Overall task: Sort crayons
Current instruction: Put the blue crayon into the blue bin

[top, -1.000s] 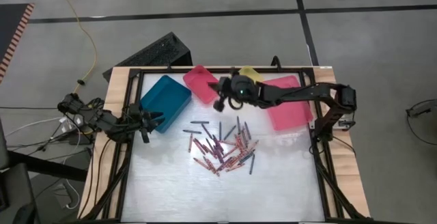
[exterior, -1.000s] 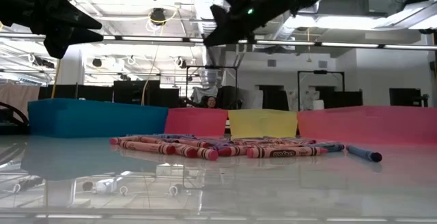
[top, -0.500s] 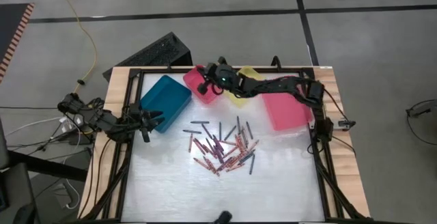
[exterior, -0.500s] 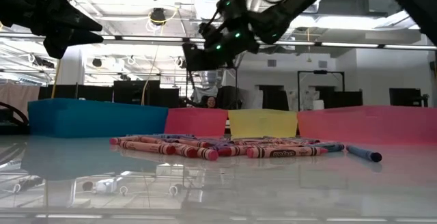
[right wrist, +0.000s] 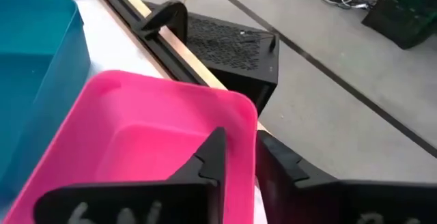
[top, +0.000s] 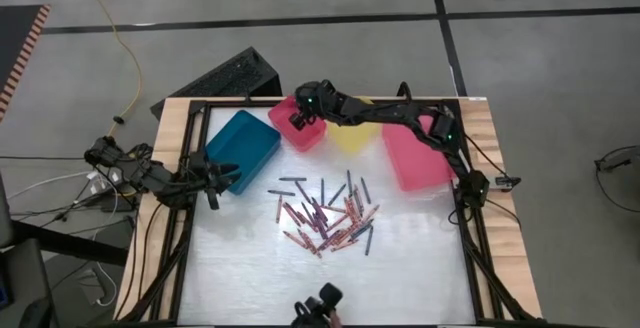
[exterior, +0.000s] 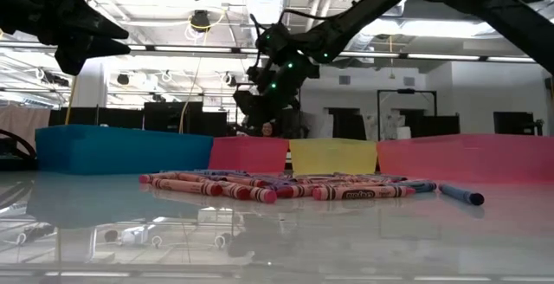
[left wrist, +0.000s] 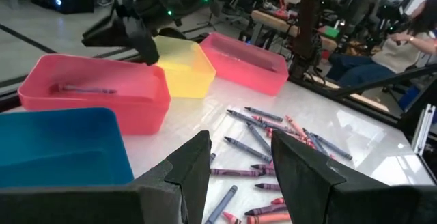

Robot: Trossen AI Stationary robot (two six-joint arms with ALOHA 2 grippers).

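Observation:
The crayons (top: 325,216) lie in a loose pile of red and dark sticks on the white table top, also visible in the low view (exterior: 286,187). One dark crayon (left wrist: 85,89) lies on the floor of the small pink bin (top: 297,126). My right gripper (right wrist: 240,138) hovers over that bin's far part, tipped downward, open, with nothing between its fingers. My left gripper (left wrist: 240,142) waits open at the table's left edge beside the teal bin (top: 243,150).
Four bins stand in a row along the far edge: teal, small pink, yellow (top: 352,136) and a larger pink one (top: 420,153). A dark frame (top: 470,238) runs round the table. A dark device (top: 320,303) sits at the near edge.
My right gripper has swung from above the far middle of the table toward the far-left, over the small pink bin. It has also come down and tipped its fingers lower. The crayon pile has kept still.

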